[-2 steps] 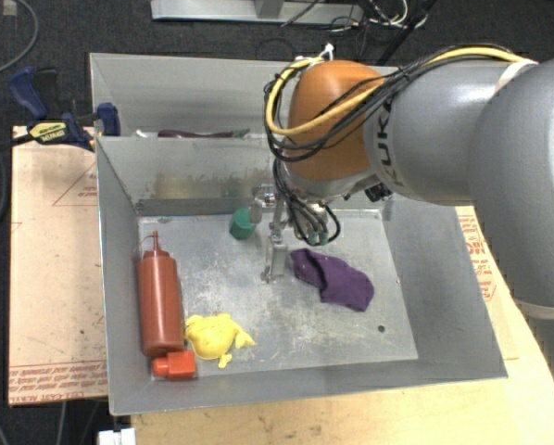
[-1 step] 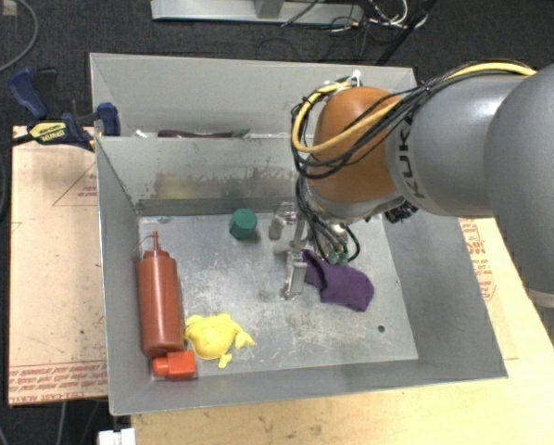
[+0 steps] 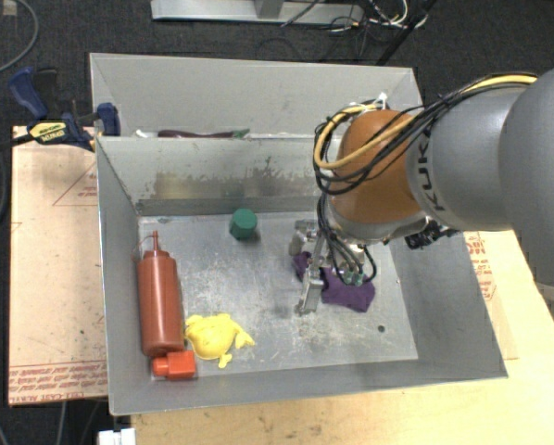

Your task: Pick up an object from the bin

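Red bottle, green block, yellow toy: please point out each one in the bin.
Red bottle (image 3: 159, 304), camera view, middle of its body.
Green block (image 3: 245, 223), camera view, its top.
Yellow toy (image 3: 212, 336), camera view, its middle.

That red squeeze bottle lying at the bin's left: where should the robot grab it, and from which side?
Probably across the middle of the red bottle, coming straight down from above. It lies flat, long and narrow, so closing across its width suits. The thin nozzle offers little hold, and the bin's left wall sits close beside it.
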Robot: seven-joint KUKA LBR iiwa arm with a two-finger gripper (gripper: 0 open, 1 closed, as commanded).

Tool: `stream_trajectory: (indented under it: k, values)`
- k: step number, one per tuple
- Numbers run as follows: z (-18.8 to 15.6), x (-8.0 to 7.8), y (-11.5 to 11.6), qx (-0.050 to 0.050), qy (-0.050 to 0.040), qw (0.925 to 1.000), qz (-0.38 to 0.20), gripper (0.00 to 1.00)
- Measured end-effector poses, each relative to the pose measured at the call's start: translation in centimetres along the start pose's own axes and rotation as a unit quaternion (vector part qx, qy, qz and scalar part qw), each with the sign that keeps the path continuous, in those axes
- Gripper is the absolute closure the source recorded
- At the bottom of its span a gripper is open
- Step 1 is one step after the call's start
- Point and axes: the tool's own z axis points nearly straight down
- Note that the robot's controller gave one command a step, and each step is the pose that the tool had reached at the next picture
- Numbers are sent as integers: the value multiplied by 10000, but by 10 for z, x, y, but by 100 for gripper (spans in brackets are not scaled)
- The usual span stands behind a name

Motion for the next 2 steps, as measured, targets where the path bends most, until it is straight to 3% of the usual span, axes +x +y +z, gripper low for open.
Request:
stream_trajectory:
  k: [1, 2]
  values:
    - [16, -28, -41, -32, -44, 9997, 254, 0]
    - [-16, -9, -70, -7, -6, 9963, -865, 100]
